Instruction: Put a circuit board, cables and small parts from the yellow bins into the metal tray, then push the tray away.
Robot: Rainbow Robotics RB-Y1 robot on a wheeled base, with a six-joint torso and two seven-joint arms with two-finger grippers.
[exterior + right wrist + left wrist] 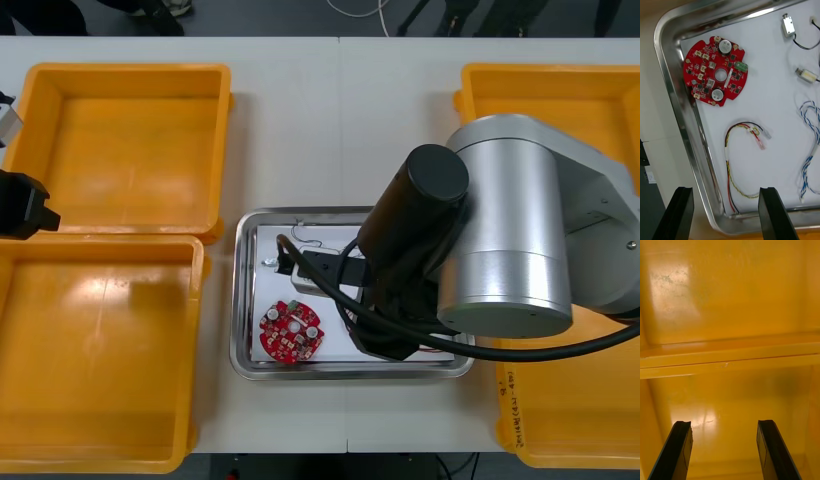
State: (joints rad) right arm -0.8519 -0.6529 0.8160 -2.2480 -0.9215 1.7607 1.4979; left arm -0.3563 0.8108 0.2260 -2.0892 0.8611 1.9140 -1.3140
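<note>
The table carries yellow bins on both sides of the tray; the two bins to its left are empty. The right arm reaches over the tray from its right side. The left gripper hangs well left of the tray, above the wall shared by the two left bins, fingers spread wide and holding nothing. The right gripper hovers over one corner of the tray, fingers equally wide apart and empty, one outside the rim and one above it. Inside the tray lie the circuit board, a blue and white cable, a red and yellow cable and small metal parts, all apart from one another. Loading appears complete, so the push is the likely step. Bring the fingers together, set them low against the tray's near wall at mid-length, and push slowly and straight so the tray does not turn or shed its contents.
</note>
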